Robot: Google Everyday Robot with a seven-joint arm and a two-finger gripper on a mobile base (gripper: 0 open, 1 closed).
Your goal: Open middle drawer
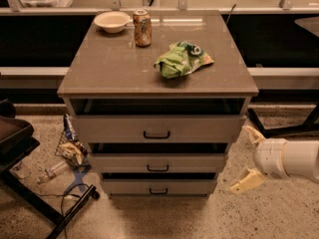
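Observation:
The middle drawer [158, 162] is a wide, low grey-beige front with a small dark bar handle [158, 169] at its centre. It sits between the taller top drawer [156, 128] and the narrower bottom drawer [158, 186]. My gripper [249, 156] is at the right of the cabinet, level with the middle drawer and apart from it. Its two pale fingers [247, 181] are spread open and hold nothing.
On the cabinet top [99, 68] stand a white bowl [111, 21], a drink can [142, 27] and a green chip bag [182, 59]. Litter and a bottle [70, 151] lie on the floor at the left, beside a dark chair base [30, 193].

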